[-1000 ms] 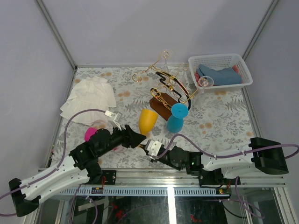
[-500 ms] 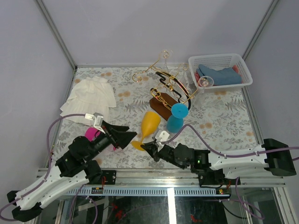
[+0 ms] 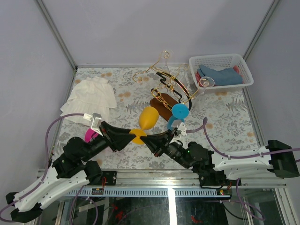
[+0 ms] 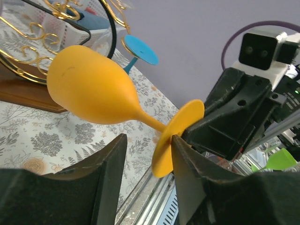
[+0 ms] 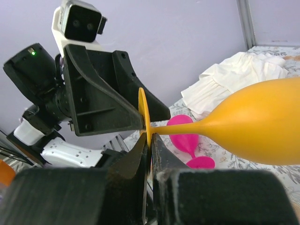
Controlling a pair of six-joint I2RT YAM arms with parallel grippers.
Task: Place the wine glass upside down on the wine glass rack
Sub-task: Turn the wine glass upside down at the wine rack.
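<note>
Front of bench (image 3: 220, 122), short of the wine glass rack (image 3: 169, 91): yellow wine glass (image 3: 148, 117) aloft, lying sideways. Right wrist view shows right gripper (image 5: 150, 140) jaws pinching its foot rim. Left wrist view shows left gripper (image 4: 147, 145) jaws wide about the foot's edge.

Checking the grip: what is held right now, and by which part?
The right pincer is shut on the yellow wine glass, pinching its foot's edge; the left pincer is open.

Top external: fixed high over the 6 o'clock edge of the bench (image 3: 225, 126), looking down on all of it. Wrist views: close, facing each other, left toward 3 o'clock, right toward 9; both share the orange wine glass (image 4: 89, 89).
</note>
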